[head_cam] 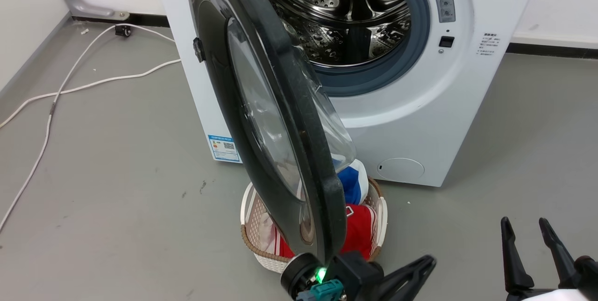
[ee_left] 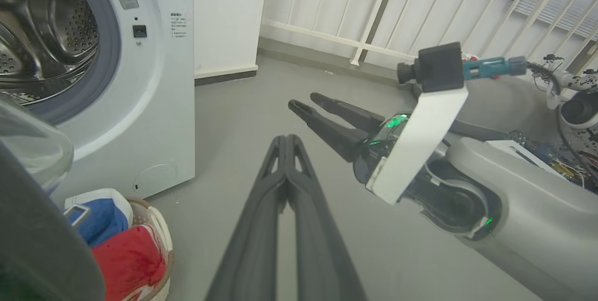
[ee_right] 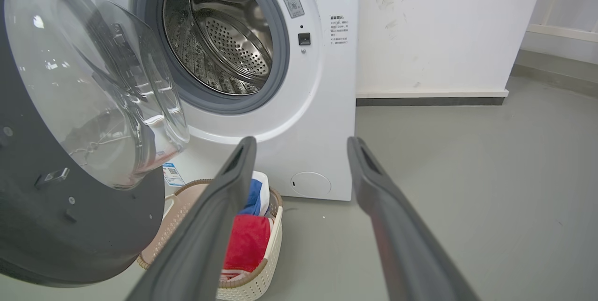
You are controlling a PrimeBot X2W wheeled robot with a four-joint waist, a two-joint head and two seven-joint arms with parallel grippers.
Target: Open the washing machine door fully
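Door (head_cam: 261, 118) hangs about half open beside the left gripper (ee_left: 285, 139), whose fingers are pressed together and hold nothing. Right gripper (head_cam: 523, 221) is spread wide. More swing probably remains.

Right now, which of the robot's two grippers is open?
The right gripper: its fingers stand wide apart, while the left gripper has them pressed together.

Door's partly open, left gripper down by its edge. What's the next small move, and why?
Probably sweep the left gripper toward the robot's left, pressing the inner side of the washing machine door to swing it wider. The door stands about edge-on to the head view, part-way open; the shut gripper sits by its lower free edge. The open right gripper is apart from it.
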